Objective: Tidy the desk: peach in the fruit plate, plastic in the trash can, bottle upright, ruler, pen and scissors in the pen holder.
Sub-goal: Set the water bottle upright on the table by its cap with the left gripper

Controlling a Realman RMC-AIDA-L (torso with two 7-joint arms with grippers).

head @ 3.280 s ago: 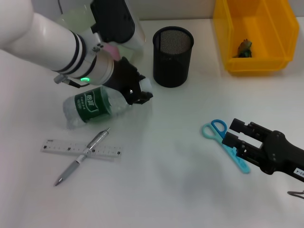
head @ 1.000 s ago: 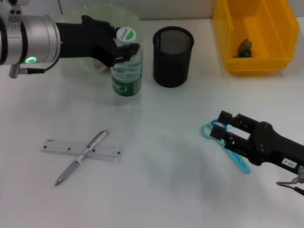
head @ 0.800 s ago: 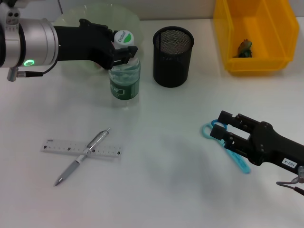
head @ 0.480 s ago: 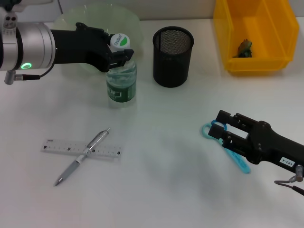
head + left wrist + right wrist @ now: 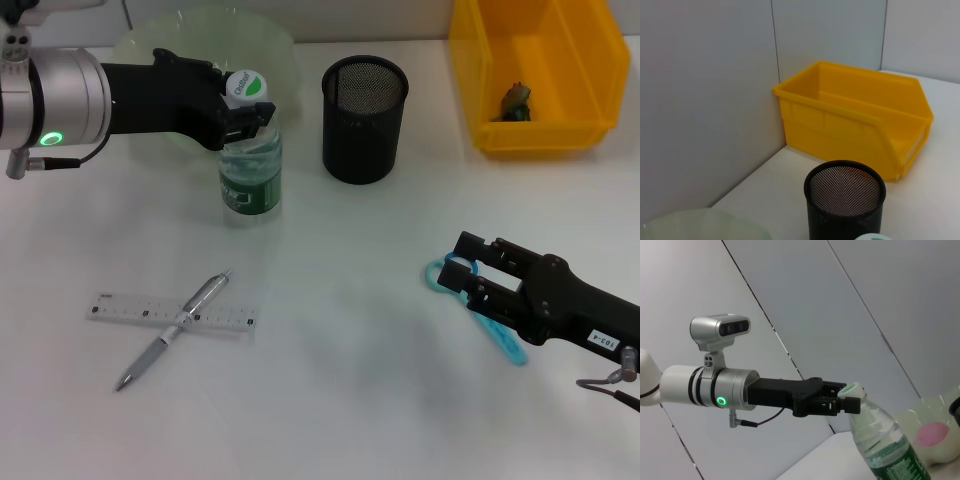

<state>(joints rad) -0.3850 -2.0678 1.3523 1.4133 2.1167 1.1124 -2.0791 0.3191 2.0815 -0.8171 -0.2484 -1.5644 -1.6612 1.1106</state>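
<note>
The bottle [image 5: 250, 170], which lay on its side near the middle left of the head frame a few seconds ago, now stands upright on the table [image 5: 330, 380], and over the last second it has slid a little toward the left and lower in the frame, away from the pen holder [image 5: 364, 118]. The left gripper [image 5: 247, 112] still has its fingers clenched on the neck just under the white cap; the right wrist view shows the same grasp, with the bottle leaning slightly. So the bottle step looks nearly done: what remains, in my judgement, is to let go without tipping it. In the upper left of the frame the pale green fruit plate [image 5: 160, 45] sits behind the arm, with a pink thing on it in the right wrist view, probably the peach [image 5: 934, 433]. The right gripper [image 5: 470, 272] hovers at the lower right with fingers spread just over the handles of the blue scissors [image 5: 495, 330], not yet grasping. The ruler [image 5: 130, 312] and pen [image 5: 170, 335] lie crossed at the lower left, untouched. The yellow bin [image 5: 540, 75] at the upper right holds a small crumpled item.
</note>
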